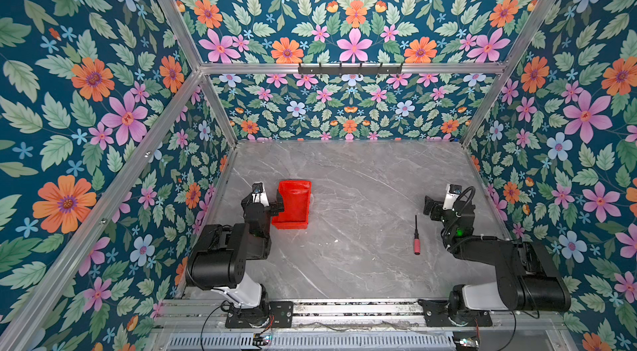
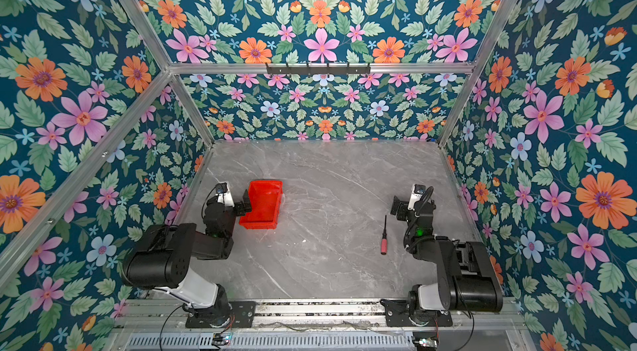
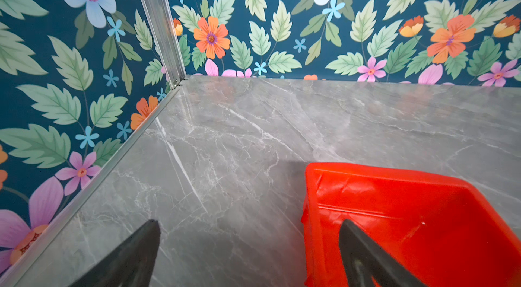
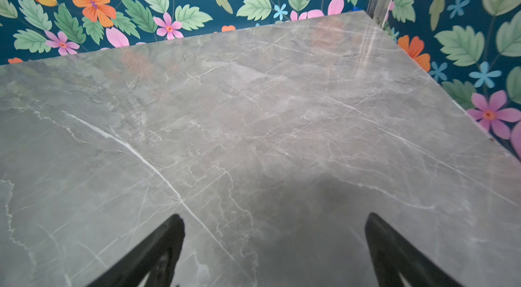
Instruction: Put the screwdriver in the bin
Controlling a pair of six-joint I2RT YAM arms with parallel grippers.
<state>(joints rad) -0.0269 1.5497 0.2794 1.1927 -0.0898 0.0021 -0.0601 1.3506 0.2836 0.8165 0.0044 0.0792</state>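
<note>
The screwdriver [image 1: 416, 237] lies flat on the grey marble surface [image 1: 344, 177], on the right side and just beside the right arm. Its thin black shaft points toward the back wall and its pinkish-red handle toward the robot's base. It is well apart from the bin [image 1: 294, 204], which stands empty on the left side.

The right gripper [image 4: 274, 217] is spread wide and holds nothing. Its wrist view shows only bare surface, so the screwdriver lies outside that camera's sight. The left gripper [image 3: 249, 225] is also wide open and empty. One finger shows over the bin's [image 3: 408, 209] inside and the other over bare surface; whether it touches the wall is hard to tell.

The screwdriver looks light and stiff, so it should lift without sagging. The round handle will probably roll or skid on the polished surface if nudged from one side. The shaft is too thin for a sure pinch. The handle is the better hold, with the jaws across its width near the black collar.
</note>
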